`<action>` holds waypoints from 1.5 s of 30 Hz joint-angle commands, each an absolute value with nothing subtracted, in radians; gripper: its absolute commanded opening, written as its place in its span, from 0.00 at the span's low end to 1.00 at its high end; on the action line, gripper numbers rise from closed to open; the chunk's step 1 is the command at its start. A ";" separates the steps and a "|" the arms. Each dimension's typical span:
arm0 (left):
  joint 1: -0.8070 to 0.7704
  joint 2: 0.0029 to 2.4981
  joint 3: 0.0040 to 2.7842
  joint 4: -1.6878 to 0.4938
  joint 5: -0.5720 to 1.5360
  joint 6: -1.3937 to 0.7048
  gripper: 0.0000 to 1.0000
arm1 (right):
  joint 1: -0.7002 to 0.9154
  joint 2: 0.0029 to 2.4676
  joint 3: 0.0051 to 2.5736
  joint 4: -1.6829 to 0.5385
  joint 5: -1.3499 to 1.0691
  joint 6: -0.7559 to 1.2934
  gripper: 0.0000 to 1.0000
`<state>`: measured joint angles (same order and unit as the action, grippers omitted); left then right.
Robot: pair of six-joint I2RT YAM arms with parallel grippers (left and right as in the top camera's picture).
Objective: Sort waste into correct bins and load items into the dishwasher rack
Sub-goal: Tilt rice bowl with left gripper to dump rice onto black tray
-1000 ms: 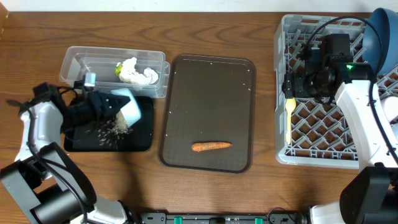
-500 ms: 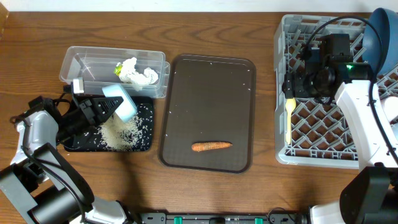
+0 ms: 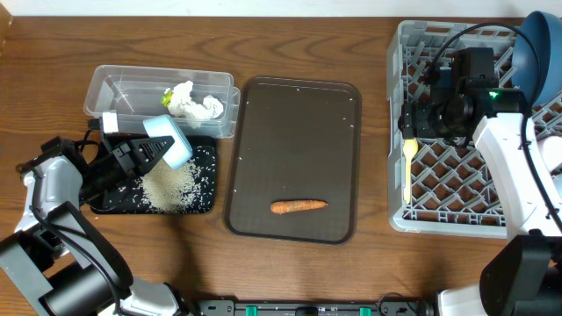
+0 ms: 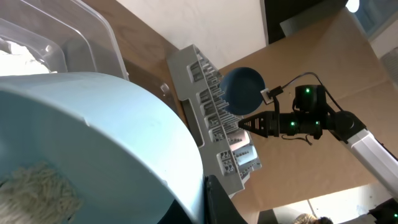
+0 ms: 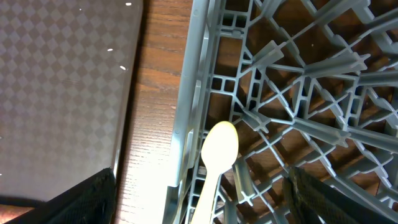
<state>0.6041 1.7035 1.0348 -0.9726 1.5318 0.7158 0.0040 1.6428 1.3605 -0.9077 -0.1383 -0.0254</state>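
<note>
My left gripper is shut on the rim of the small light blue bowl and holds it tipped over the black tray. A heap of white rice lies in that tray. The bowl fills the lower left of the left wrist view, with my left gripper on its rim. The clear tub holds the white tissue and the yellow-green wrapper. The carrot piece lies on the brown tray. My right gripper is open over the grey rack. The yellow spoon lies in the rack below my right gripper.
The dark blue bowl stands in the rack's far right corner. The brown tray lies between the bins and the rack. A few rice grains dot the brown tray. Bare wood runs along the front edge.
The light blue bowl has tipped further and shifted slightly left, and the rice has spilled from it into the black tray. The right arm has not moved.
</note>
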 commanded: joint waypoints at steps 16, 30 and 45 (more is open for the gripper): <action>0.615 1.686 1.029 -0.955 1.563 0.790 0.06 | 0.001 1.623 1.377 -0.909 -0.131 -0.020 0.85; 0.638 1.671 1.031 -0.904 1.573 0.361 0.06 | 0.001 1.623 1.377 -0.914 -0.131 -0.019 0.85; 0.629 1.654 1.032 -0.828 1.562 0.291 0.06 | 0.001 1.623 1.377 -0.924 -0.131 -0.012 0.85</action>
<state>0.6327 1.6768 1.0336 -0.8223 1.5200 0.3111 0.0036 1.6428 1.3605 -0.9226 -0.1379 -0.0254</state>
